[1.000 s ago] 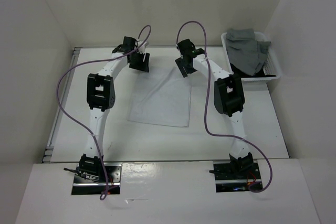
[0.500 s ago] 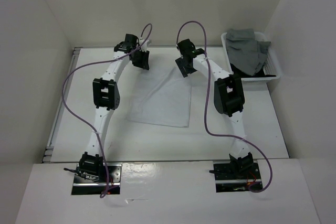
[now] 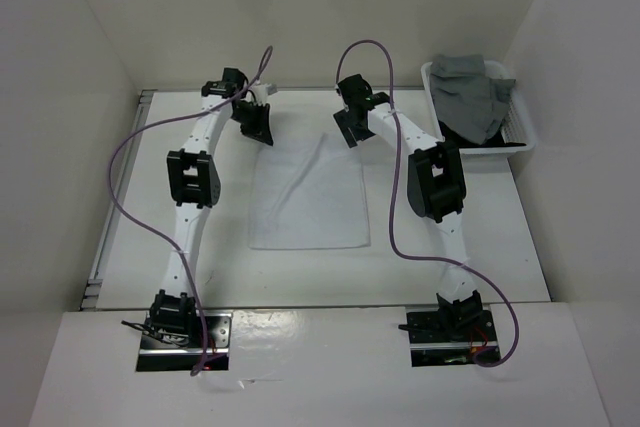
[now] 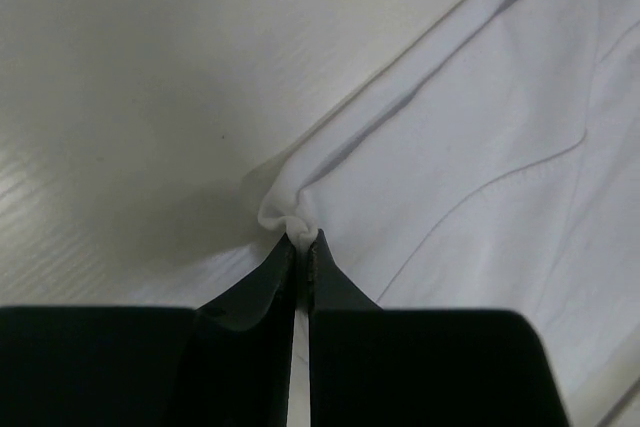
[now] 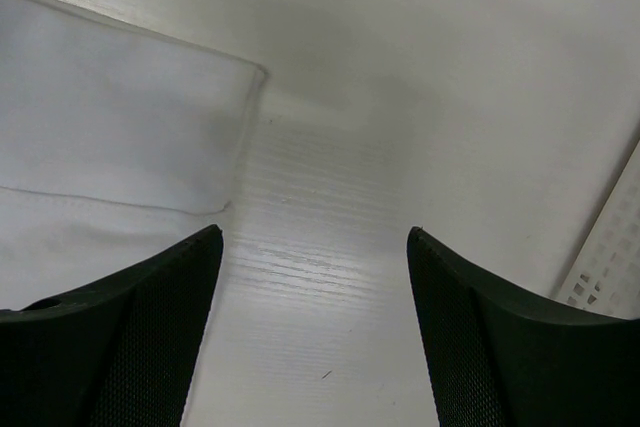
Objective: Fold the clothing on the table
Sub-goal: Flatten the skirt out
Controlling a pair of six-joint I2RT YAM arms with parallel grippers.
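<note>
Pinching check: left tool (image 4: 303, 244) is clenched on a small bunched tuft of the clothing (image 3: 310, 192) at its 11 o'clock corner, with fabric puckered right at the fingertips, so I read that as a real grip. The clothing lies mostly flat at the centre of the table (image 3: 470, 237), with one diagonal crease running from the middle of the far edge toward 7 o'clock. It looks near-square from above, so I can't call a long axis with confidence. The right tool (image 5: 313, 237) is released, jaws wide and holding nothing, hovering by the 1 o'clock corner. Key relation: in the right wrist view that corner sits at roughly 10 o'clock from the gap, and only bare table lies between the jaws. My judgement is that the right arm is the nearer one for that corner and needs a short shift toward 10 o'clock before closing; after that, both far corners could come toward 6 o'clock. Risk: the thin fabric slips out of a one-sided pull. The basket (image 3: 520, 137) holding the grey garment (image 3: 470, 87) sits at 2 o'clock, well apart.
</note>
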